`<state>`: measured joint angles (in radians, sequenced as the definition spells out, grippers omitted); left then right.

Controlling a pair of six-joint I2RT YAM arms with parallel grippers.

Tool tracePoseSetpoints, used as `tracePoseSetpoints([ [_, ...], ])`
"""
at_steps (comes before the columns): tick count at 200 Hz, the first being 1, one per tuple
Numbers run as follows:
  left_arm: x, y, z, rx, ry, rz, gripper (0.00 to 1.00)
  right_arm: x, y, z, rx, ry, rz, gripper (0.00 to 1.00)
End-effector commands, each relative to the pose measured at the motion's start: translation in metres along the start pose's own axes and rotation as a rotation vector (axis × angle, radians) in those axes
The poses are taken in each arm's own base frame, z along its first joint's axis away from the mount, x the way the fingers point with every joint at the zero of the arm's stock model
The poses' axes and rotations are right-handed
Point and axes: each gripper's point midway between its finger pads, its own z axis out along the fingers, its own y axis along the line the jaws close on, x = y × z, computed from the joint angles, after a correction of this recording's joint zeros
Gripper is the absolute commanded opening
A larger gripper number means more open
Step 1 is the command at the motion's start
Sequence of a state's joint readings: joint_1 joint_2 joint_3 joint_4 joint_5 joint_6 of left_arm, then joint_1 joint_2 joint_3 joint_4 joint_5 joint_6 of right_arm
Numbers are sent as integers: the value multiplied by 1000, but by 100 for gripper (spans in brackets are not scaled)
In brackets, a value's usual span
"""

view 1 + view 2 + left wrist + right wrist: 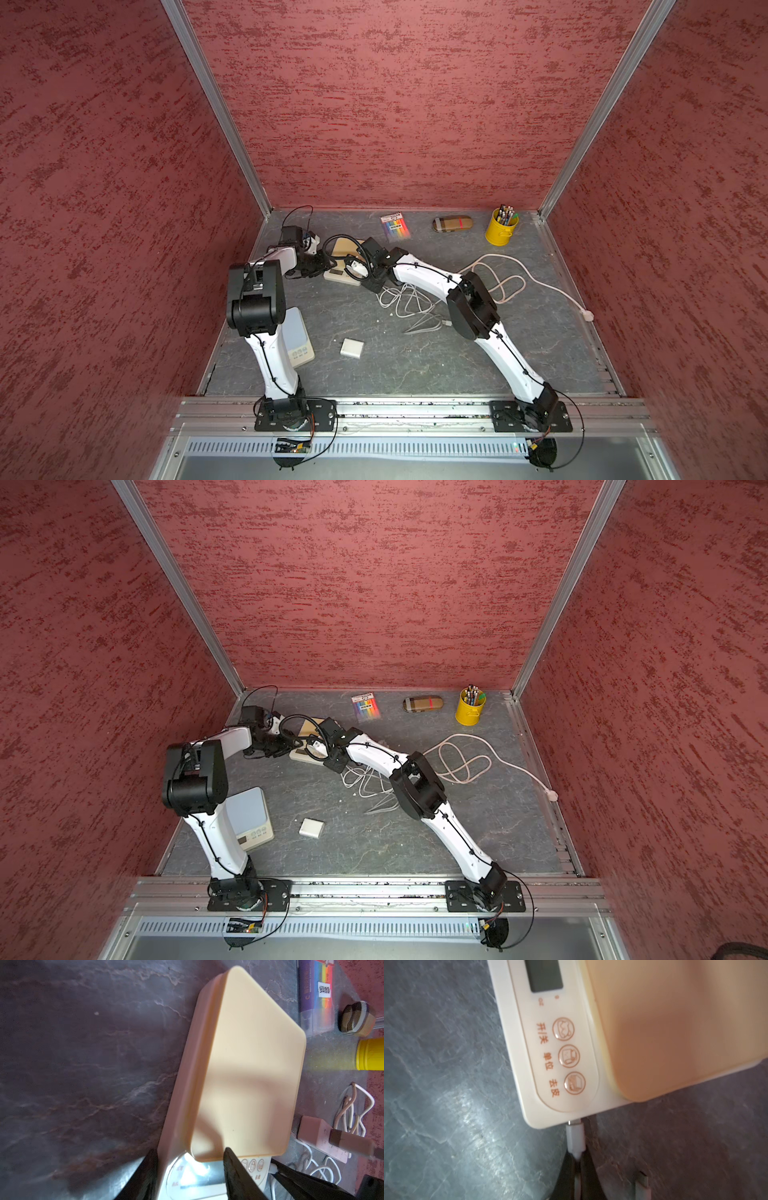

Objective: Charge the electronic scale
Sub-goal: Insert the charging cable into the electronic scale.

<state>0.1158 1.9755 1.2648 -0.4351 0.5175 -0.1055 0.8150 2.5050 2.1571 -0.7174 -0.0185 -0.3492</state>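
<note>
ok, the electronic scale (654, 1022), tan plate and white button panel, sits flat on the table (446, 1105) toward the back left, between my two arms. the white plug (575, 1136) is lined up at the port in the scale's side edge, nose touching it. a sliver of metal shows, so i judge it not fully seated. the right gripper (577, 1156) has its fingers clamped narrow on the plug's tail. the left gripper (190, 1177) has its fingers part-way apart, straddling the display end of the scale, one down the side wall and one over the panel. can't tell if they press it; reads as a brace to me.

progress: plug is in hand and at the port, so i'd call the scale end nearly done. left to do: push it home, then get power into the white cable (405, 307), which lies in a loose tangle beside the right arm. its far end looks free to me. a white square block (351, 347), maybe the adapter, lies well apart, mid table.

views: only the right wrist view shows plug against port; in both top views the right wrist covers it. only the left wrist view shows the power strip (315, 1136) just beyond the scale. the top views alone give the beige cord (555, 289) with its wall plug (588, 316) lying on the table near the right wall, plus another, blue-topped scale (300, 332) behind the left arm.
</note>
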Motion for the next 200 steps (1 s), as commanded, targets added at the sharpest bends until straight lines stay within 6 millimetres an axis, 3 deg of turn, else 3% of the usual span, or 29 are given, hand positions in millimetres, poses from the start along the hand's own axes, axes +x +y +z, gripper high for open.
tracePoseSetpoints([
  [1, 88, -48, 17, 164, 305, -99, 50, -61, 12, -13, -16, -249, 37, 0],
  [31, 92, -51, 18, 184, 311, -96, 48, -64, 30, -20, -105, -326, -8, 0],
  [73, 93, -51, 18, 174, 330, -49, 48, -54, 66, -35, -247, -394, -237, 0],
  [113, 104, -56, 21, 182, 347, -82, 46, -67, 40, -23, -144, -371, -122, 0],
  [160, 117, -55, 26, 173, 364, -97, 45, -90, 37, -16, -153, -411, -89, 0],
  [180, 110, -49, 25, 148, 345, -112, 45, -97, 34, -15, -135, -431, -129, 0],
  [200, 91, -34, 21, 90, 300, -151, 46, -100, 28, -10, -110, -440, -154, 5],
])
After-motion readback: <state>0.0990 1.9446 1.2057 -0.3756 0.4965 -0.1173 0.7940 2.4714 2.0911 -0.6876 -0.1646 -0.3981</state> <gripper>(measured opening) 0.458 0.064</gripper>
